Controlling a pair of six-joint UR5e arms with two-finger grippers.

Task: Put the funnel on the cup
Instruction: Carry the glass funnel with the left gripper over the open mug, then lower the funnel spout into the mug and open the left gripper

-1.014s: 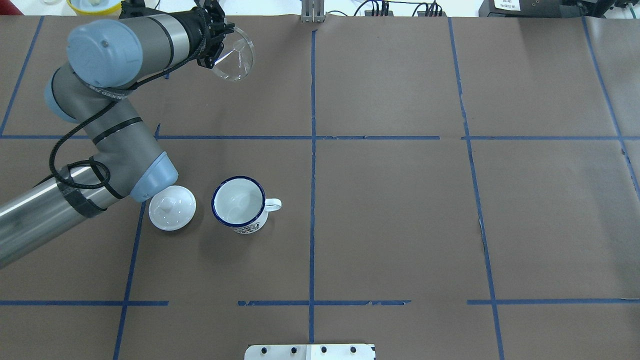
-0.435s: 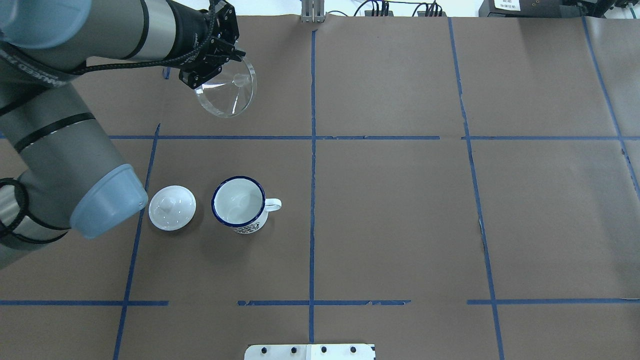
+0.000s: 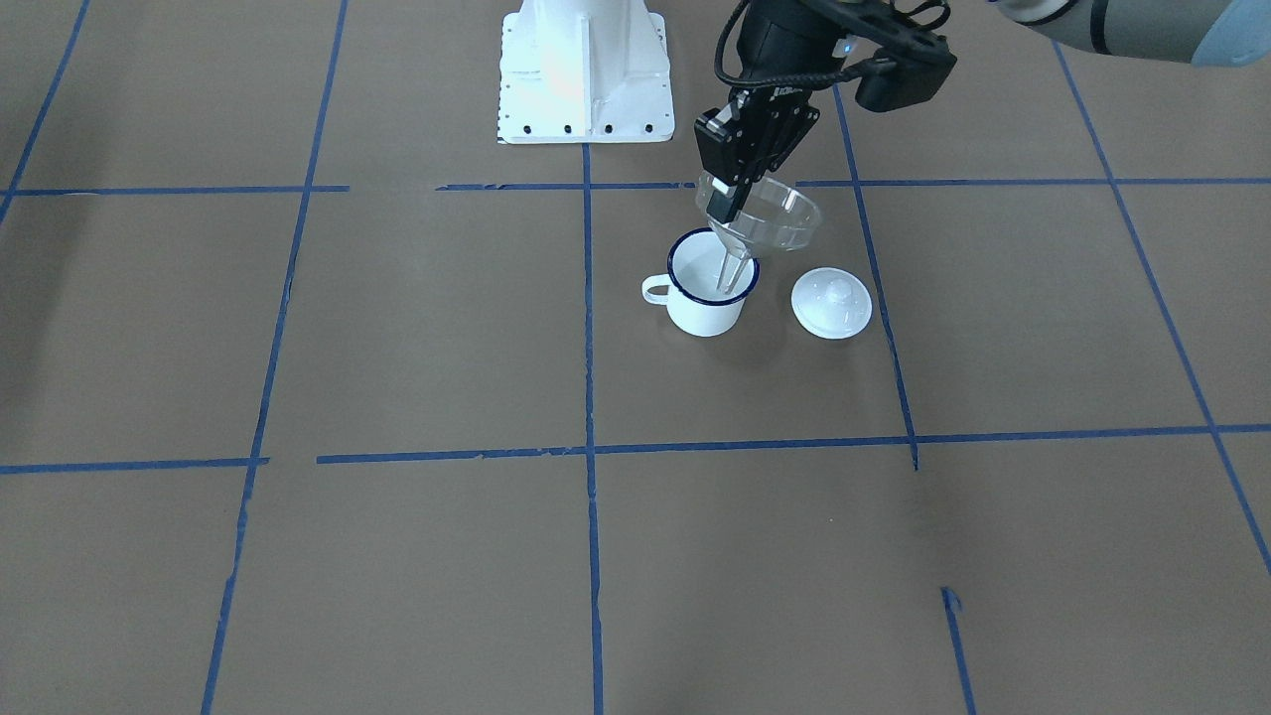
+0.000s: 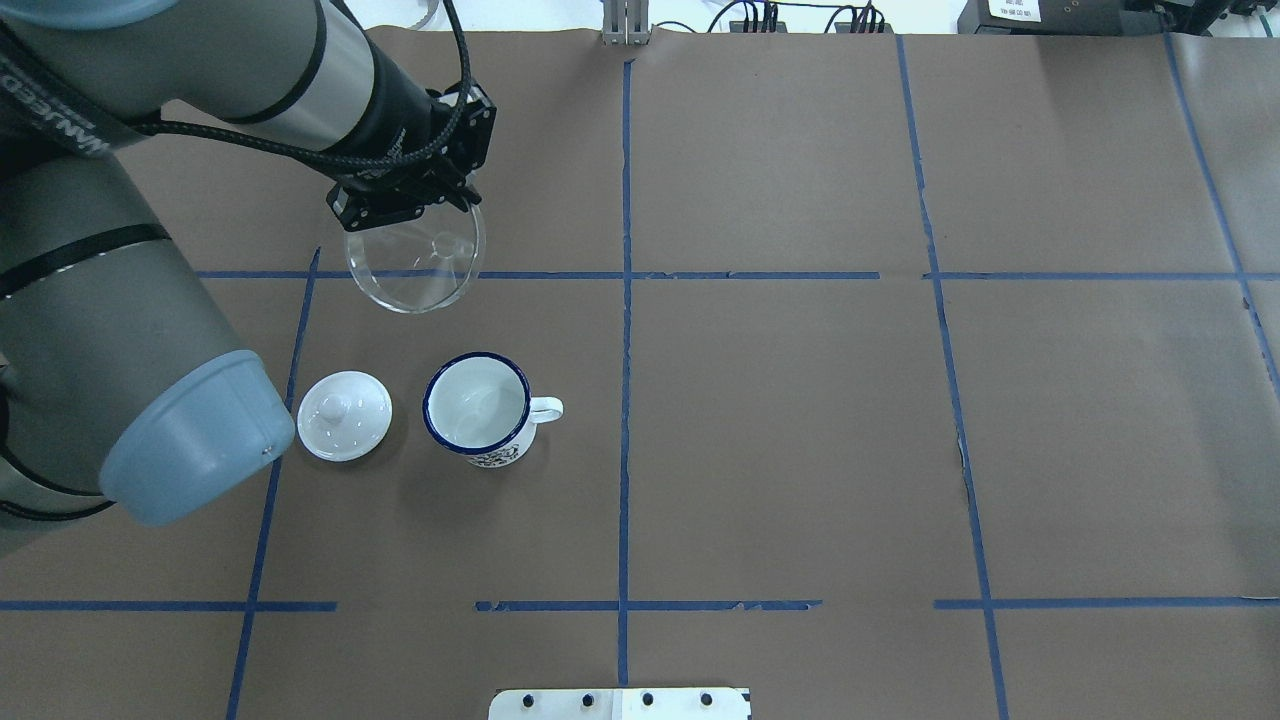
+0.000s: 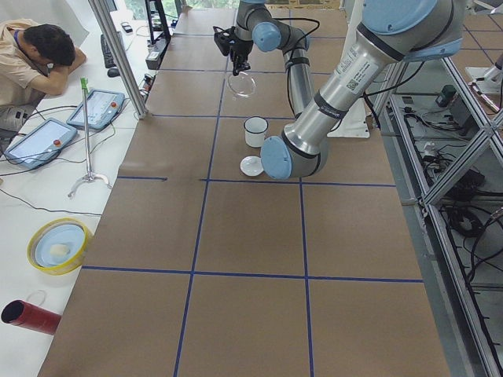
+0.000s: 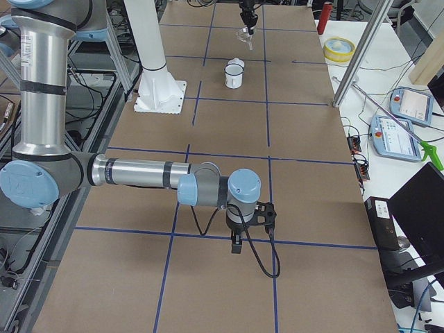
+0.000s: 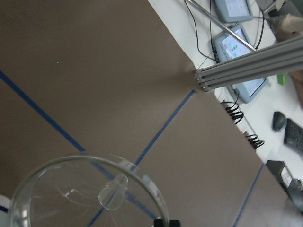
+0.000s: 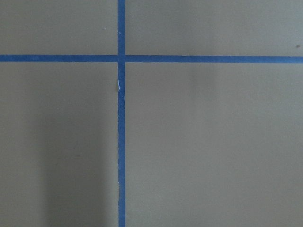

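Note:
The clear funnel [image 4: 415, 262] hangs in the air, its wide cone tilted and its stem [image 3: 733, 270] pointing down. My left gripper [image 4: 432, 207] is shut on the funnel's rim. The funnel is beyond the white mug with a blue rim [image 4: 477, 405], clear of its mouth in the overhead view. In the front view the funnel [image 3: 770, 220] is above and beside the mug [image 3: 707, 290]. The left wrist view shows the funnel [image 7: 90, 194] from above. My right gripper [image 6: 236, 243] hangs over bare table far from the mug; it is open.
A round white lid with a knob [image 4: 344, 415] lies just left of the mug. The robot's white base plate [image 3: 581, 70] is at the table's near edge. An upright metal post [image 5: 118, 55] stands at the table's far edge. An operator [image 5: 31, 55] sits beyond it.
My left arm has carried the funnel from the far table edge toward the robot, closer to the mug. The mug and lid have not moved.

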